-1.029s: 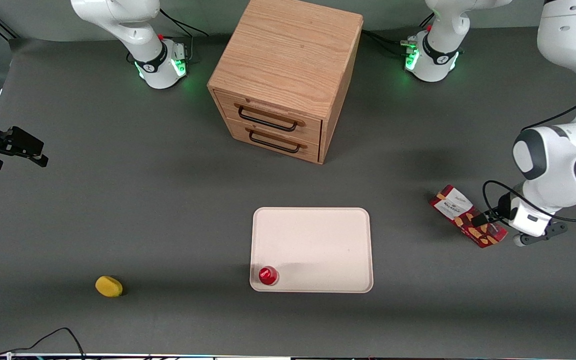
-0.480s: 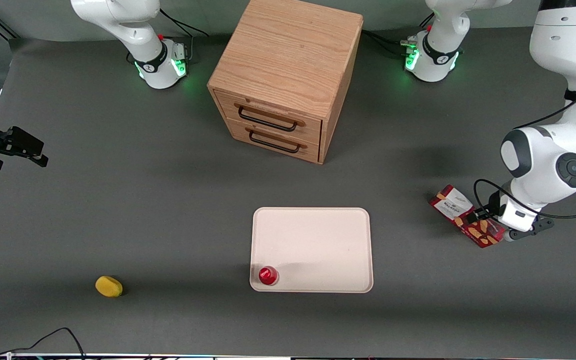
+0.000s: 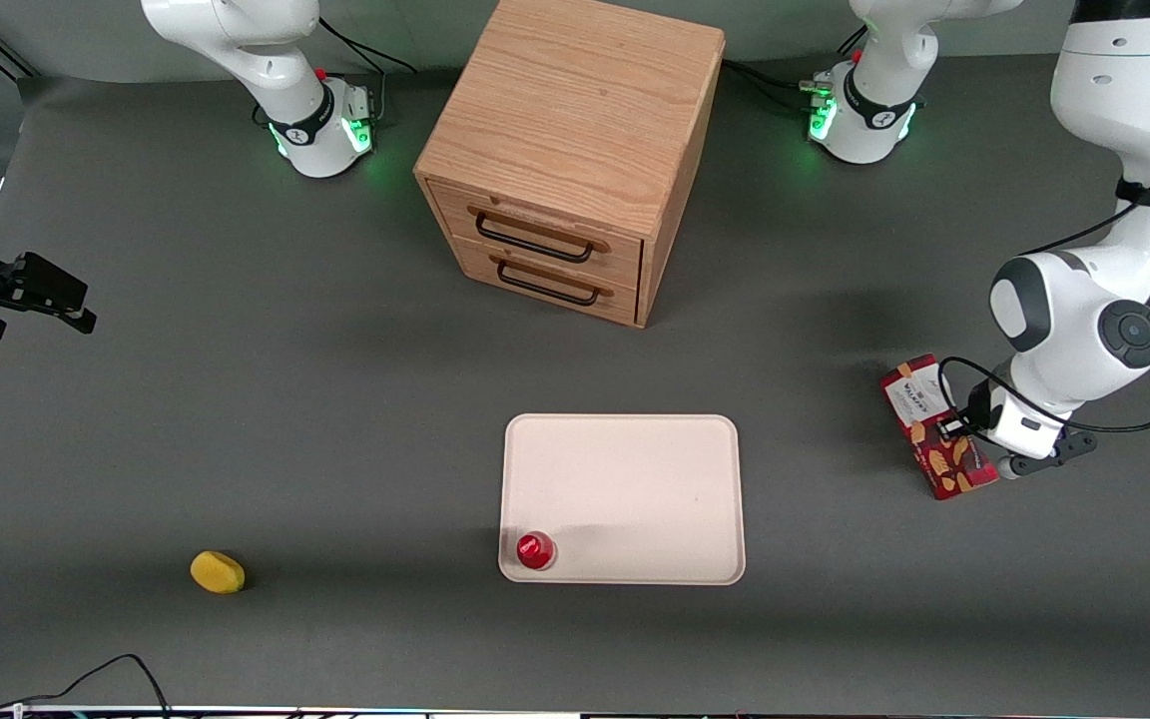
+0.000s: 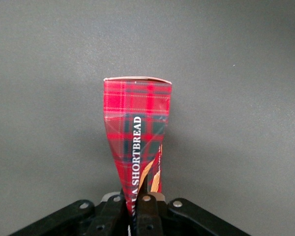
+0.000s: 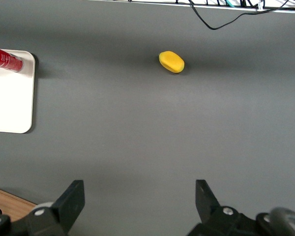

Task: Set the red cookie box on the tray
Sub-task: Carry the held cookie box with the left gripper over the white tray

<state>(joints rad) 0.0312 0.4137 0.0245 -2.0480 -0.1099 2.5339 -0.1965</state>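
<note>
The red cookie box point(image 3: 934, 427), a slim dark-red carton with a white label end and cookie pictures, is at the working arm's end of the table, resting on the table. My left gripper point(image 3: 964, 431) is shut on its side; in the left wrist view the box point(image 4: 137, 132) shows red tartan with white lettering, squeezed thin between the fingers point(image 4: 146, 209). The cream-white tray point(image 3: 635, 469) lies flat near the table's middle, well apart from the box, toward the parked arm's end from it.
A small round red object point(image 3: 535, 550) stands on the tray's near corner. A wooden two-drawer cabinet point(image 3: 575, 150) stands farther from the camera than the tray. A yellow object point(image 3: 217, 572) lies toward the parked arm's end.
The gripper has come down and shut on the box. The box has turned, its long axis now steeper in the front view.
</note>
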